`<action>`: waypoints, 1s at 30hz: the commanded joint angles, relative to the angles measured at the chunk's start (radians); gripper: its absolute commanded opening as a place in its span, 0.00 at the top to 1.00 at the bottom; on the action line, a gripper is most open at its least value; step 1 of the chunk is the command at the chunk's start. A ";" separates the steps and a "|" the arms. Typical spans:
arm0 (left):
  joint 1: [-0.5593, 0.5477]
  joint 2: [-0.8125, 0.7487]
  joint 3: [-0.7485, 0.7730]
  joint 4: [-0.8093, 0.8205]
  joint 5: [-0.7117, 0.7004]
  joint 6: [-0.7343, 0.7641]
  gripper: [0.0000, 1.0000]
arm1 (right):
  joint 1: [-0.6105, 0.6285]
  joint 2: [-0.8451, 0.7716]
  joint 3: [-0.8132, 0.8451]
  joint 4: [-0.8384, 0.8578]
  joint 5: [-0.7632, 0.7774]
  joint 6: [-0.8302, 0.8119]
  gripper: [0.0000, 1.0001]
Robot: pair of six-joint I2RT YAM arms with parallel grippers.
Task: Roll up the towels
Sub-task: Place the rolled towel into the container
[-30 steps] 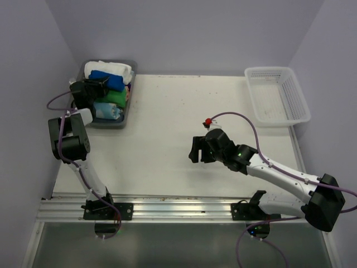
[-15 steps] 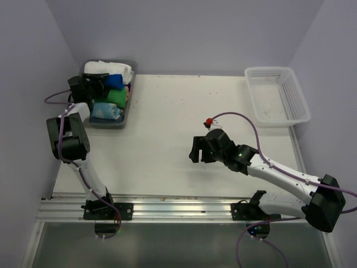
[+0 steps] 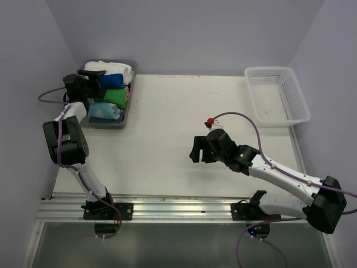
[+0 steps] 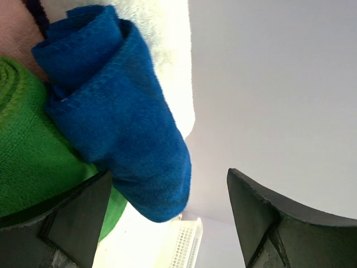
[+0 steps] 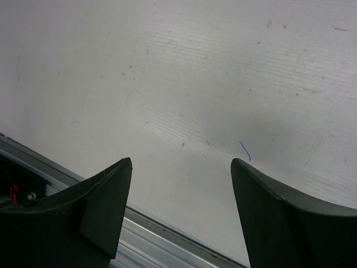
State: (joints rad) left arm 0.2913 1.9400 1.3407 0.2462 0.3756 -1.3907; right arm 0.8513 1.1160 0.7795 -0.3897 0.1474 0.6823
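Several rolled towels lie in a grey bin point(image 3: 129, 92) at the table's far left: white point(image 3: 114, 68), blue point(image 3: 113, 81), green point(image 3: 115, 96) and pale patterned point(image 3: 106, 110). My left gripper point(image 3: 93, 80) hovers at the bin's left rim, open. In the left wrist view the blue towel point(image 4: 117, 128) lies on the green towel point(image 4: 28, 162), with the white towel point(image 4: 167, 56) behind. The blue roll's end hangs by the left finger of my left gripper point(image 4: 170, 218), ungripped. My right gripper point(image 3: 196, 151) is open above the bare table point(image 5: 184, 84), holding nothing point(image 5: 181, 195).
A white perforated basket point(image 3: 277, 95) stands at the far right corner, also seen small in the left wrist view point(image 4: 187, 245). The metal rail point(image 3: 167, 206) runs along the near edge and shows under the right gripper point(image 5: 145, 229). Lilac walls close in the table.
My left gripper has opened, let go of the blue towel in the bin and drawn back a little to the left. The right arm has not moved.
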 commanded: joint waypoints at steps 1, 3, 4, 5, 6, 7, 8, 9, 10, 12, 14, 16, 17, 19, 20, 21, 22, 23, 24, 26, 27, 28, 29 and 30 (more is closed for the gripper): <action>0.025 -0.082 0.034 -0.007 0.023 0.058 0.13 | 0.000 -0.038 0.006 -0.011 0.029 0.020 0.25; 0.026 -0.102 0.054 -0.024 0.020 0.088 0.13 | 0.000 -0.044 0.003 -0.017 0.032 0.023 0.25; 0.028 -0.108 0.061 -0.033 0.020 0.099 0.13 | 0.000 -0.045 0.001 -0.017 0.034 0.025 0.25; 0.026 -0.113 0.072 -0.054 0.022 0.111 0.13 | 0.000 -0.048 0.001 -0.015 0.037 0.025 0.25; 0.026 -0.124 0.087 -0.065 0.025 0.134 0.13 | 0.000 -0.051 0.001 -0.020 0.041 0.025 0.25; 0.028 -0.130 0.094 -0.085 0.028 0.146 0.13 | 0.000 -0.053 0.009 -0.026 0.047 0.025 0.25; 0.026 -0.148 0.103 -0.094 0.029 0.179 0.13 | 0.000 -0.053 0.015 -0.044 0.067 0.017 0.25; 0.028 -0.157 0.112 -0.113 0.025 0.205 0.13 | 0.000 -0.050 0.033 -0.057 0.081 0.013 0.25; 0.026 -0.171 0.121 -0.169 0.020 0.234 0.13 | 0.000 -0.051 0.043 -0.070 0.104 0.010 0.25; 0.025 -0.219 0.135 -0.214 0.014 0.322 0.13 | 0.000 -0.045 0.079 -0.125 0.183 0.000 0.23; 0.022 -0.274 0.135 -0.295 0.013 0.383 0.13 | 0.002 -0.039 0.107 -0.168 0.228 -0.003 0.20; 0.019 -0.312 0.130 -0.376 0.011 0.484 0.13 | 0.000 -0.030 0.147 -0.230 0.328 0.003 0.16; 0.011 -0.350 0.130 -0.410 0.003 0.516 0.13 | 0.000 -0.028 0.158 -0.248 0.363 0.008 0.06; -0.003 -0.392 0.123 -0.500 -0.017 0.614 0.13 | 0.000 -0.024 0.184 -0.293 0.446 0.013 0.04; -0.024 -0.439 0.115 -0.527 -0.029 0.645 0.13 | 0.000 -0.018 0.190 -0.307 0.471 0.017 0.01; -0.041 -0.467 0.092 -0.547 -0.056 0.704 0.13 | 0.000 -0.013 0.207 -0.331 0.489 0.019 0.01; -0.056 -0.493 0.077 -0.574 -0.067 0.732 0.13 | 0.000 -0.012 0.216 -0.342 0.510 0.020 0.01; -0.098 -0.544 0.062 -0.590 -0.082 0.761 0.13 | 0.000 -0.007 0.224 -0.354 0.538 0.023 0.01; -0.125 -0.571 0.031 -0.608 -0.131 0.809 0.13 | 0.000 -0.007 0.237 -0.376 0.553 0.025 0.01; -0.217 -0.648 -0.015 -0.637 -0.168 0.843 0.12 | 0.000 -0.011 0.247 -0.396 0.584 0.039 0.01; -0.246 -0.673 -0.064 -0.647 -0.206 0.864 0.13 | 0.000 -0.015 0.250 -0.406 0.592 0.042 0.02; -0.271 -0.697 -0.090 -0.669 -0.230 0.875 0.12 | 0.000 -0.021 0.248 -0.413 0.598 0.052 0.02; -0.323 -0.745 -0.145 -0.680 -0.251 0.886 0.12 | 0.000 -0.027 0.248 -0.417 0.609 0.060 0.01; -0.343 -0.769 -0.176 -0.688 -0.283 0.897 0.12 | 0.000 -0.041 0.244 -0.428 0.616 0.066 0.01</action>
State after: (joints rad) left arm 0.0044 1.2301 1.2552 -0.3386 0.2138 -0.6075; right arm 0.8513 1.1038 0.9878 -0.7547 0.6613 0.7033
